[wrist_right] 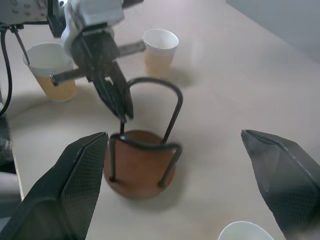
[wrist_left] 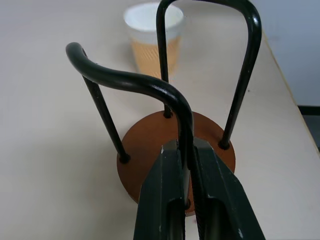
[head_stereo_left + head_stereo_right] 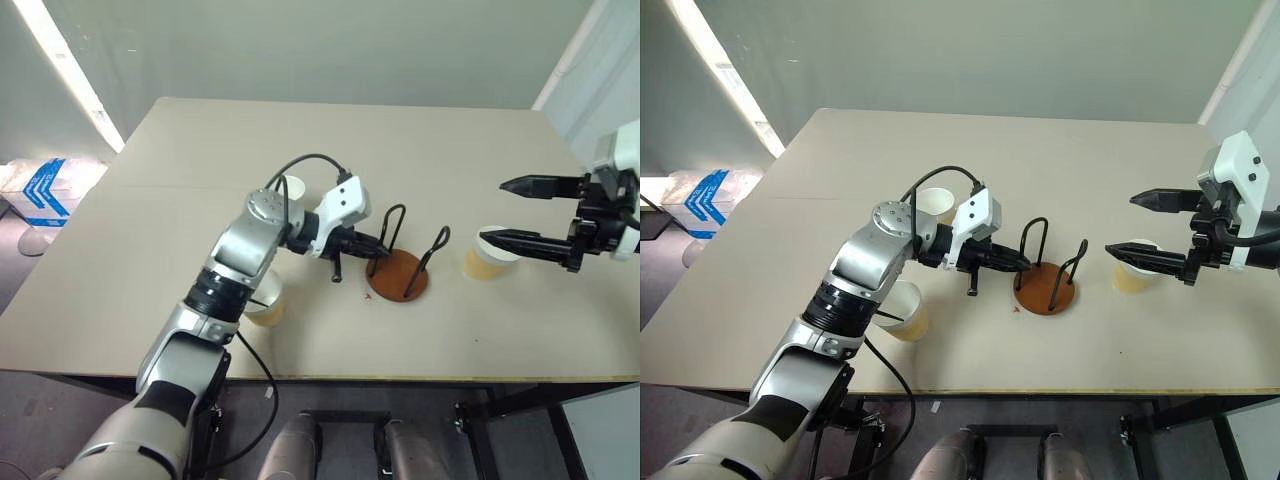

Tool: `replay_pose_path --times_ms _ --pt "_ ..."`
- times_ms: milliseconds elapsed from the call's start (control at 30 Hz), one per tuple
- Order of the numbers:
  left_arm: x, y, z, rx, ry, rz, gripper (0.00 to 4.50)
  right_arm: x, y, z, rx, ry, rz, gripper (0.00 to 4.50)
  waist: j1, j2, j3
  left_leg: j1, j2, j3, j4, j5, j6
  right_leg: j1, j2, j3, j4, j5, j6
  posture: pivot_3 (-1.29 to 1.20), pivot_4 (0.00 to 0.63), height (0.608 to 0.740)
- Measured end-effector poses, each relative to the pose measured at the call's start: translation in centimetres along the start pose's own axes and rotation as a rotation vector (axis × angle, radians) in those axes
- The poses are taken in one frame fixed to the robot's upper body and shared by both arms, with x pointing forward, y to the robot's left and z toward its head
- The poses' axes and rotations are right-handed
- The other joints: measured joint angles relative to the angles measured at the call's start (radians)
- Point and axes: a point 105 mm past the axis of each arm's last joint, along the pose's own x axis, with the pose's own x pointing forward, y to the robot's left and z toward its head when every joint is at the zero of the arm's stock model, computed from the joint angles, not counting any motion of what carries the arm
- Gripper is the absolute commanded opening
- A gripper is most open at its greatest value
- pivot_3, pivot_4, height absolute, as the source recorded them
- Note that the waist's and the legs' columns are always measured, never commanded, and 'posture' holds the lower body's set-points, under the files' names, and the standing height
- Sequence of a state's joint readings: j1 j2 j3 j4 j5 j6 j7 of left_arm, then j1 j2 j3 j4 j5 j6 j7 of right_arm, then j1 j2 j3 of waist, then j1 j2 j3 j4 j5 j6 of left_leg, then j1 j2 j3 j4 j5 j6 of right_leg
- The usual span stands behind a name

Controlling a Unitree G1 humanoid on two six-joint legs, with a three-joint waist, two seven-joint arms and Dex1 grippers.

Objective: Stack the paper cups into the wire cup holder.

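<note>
Three paper cups stand upright on a wide beige table (image 3: 300, 140), none in the wire cup holder (image 3: 398, 272) yet. The holder sits near the table's front edge, about mid-width; its brown disc is flat on the surface and its two black wire loops are upright.

The left gripper (image 2: 186, 165) has its fingers closed on the wire of the nearer loop, well above the disc. The right gripper (image 3: 500, 212) is wide open, holding nothing, in the air beside the cup at the right (image 3: 486, 258), which stands just right of the holder.

The second cup (image 3: 292, 189) is behind the left arm, toward the table's middle. The third cup (image 3: 266, 300) is near the front edge, partly hidden under the left forearm.

The far half of the table is bare, w/ much room there. Grey wall behind. On the floor at left is a blue-white package (image 3: 40, 190). The front edge is close to the holder and the third cup.
</note>
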State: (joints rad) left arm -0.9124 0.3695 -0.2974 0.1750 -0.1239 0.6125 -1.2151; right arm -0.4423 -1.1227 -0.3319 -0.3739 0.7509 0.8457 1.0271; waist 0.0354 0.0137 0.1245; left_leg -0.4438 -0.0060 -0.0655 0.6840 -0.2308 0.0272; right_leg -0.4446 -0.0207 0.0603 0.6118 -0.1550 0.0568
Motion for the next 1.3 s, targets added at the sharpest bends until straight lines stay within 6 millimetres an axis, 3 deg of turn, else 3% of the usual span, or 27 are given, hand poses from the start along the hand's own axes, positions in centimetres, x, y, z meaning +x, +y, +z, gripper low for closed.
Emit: replay_pose_path --times_ms 200,333,633,900,1133,1300 --pt "0.1 0.2 -1.0 0.005 0.036 0.018 0.01 0.2 0.2 -0.3 -0.002 0.004 -0.009 4.5 -0.001 0.0 0.0 0.004 -0.001 0.0 0.0 0.003 0.0 0.005 0.0 0.002 -0.001 0.0 -0.008 0.0 0.15 0.74" --pt "-0.3 0.5 -2.4 -0.033 0.074 0.034 1.11 0.3 0.2 -0.2 -0.005 -0.004 -0.016 4.5 -0.003 0.0 0.0 0.006 -0.001 0.0 0.0 0.004 0.0 0.006 0.0 0.002 -0.001 0.001 -0.009 0.0 0.15 0.74" --pt "-0.5 0.4 -2.9 -0.027 0.094 0.031 4.35 0.4 0.0 -0.1 -0.025 -0.025 -0.032 4.5 -0.003 0.0 0.0 0.005 -0.001 0.0 -0.001 0.003 0.0 0.006 0.0 0.002 -0.002 -0.001 -0.007 0.0 0.15 0.74" --pt "-2.0 0.4 -2.6 -0.029 0.11 0.018 4.46 0.5 -0.2 -0.2 -0.021 -0.026 -0.028 4.5 -0.003 0.0 0.0 0.005 -0.001 0.0 -0.002 0.003 0.0 0.006 0.0 0.002 -0.002 -0.002 -0.008 0.0 0.15 0.74" --pt "-5.8 1.2 -0.1 0.058 0.105 0.066 4.46 0.4 -0.3 -0.2 -0.023 -0.015 -0.026 4.5 -0.004 0.0 0.0 0.005 -0.001 0.0 -0.002 0.002 0.0 0.005 0.0 0.002 -0.002 -0.003 -0.009 0.0 0.15 0.74" --pt "-7.8 1.9 0.5 0.075 0.093 0.123 4.46 0.4 -0.2 -0.2 -0.024 -0.014 -0.023 4.5 -0.004 0.0 0.0 0.005 -0.001 0.0 -0.002 0.002 -0.001 0.005 0.0 0.002 -0.002 -0.004 -0.01 0.0 0.15 0.74"
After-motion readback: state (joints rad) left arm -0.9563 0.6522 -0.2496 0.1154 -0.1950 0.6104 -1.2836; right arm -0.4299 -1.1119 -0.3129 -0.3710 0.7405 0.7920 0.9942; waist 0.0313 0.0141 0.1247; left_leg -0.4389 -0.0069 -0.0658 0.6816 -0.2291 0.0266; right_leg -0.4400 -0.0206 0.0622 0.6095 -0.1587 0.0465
